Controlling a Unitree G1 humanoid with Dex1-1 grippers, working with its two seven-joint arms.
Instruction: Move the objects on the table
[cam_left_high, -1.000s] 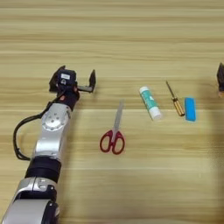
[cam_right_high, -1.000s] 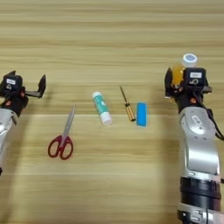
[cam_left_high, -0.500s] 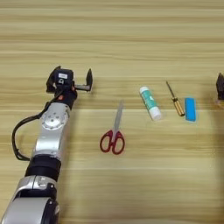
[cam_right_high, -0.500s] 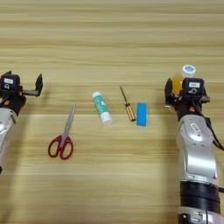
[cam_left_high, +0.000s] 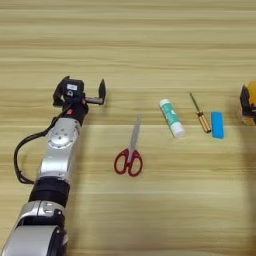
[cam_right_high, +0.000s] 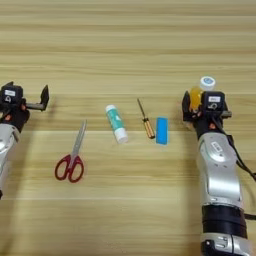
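At the right, my right gripper is shut on the small orange-juice bottle, whose white cap rises above the black fingers. Left of it on the wooden table lie the blue block, the thin amber-handled screwdriver and the white-and-teal glue stick, side by side. The red-handled scissors lie further left, blades pointing away from me. My left gripper stands open and empty at the left, well clear of the scissors.
Both silver forearms reach in from the near edge, the left one with a black cable looping beside it, the right one below the bottle. The far quarter of the table holds nothing but bare wood.
My right gripper has come down a little, carrying the bottle with it. The left gripper has barely shifted. The scissors, glue stick, screwdriver and block lie where they were.
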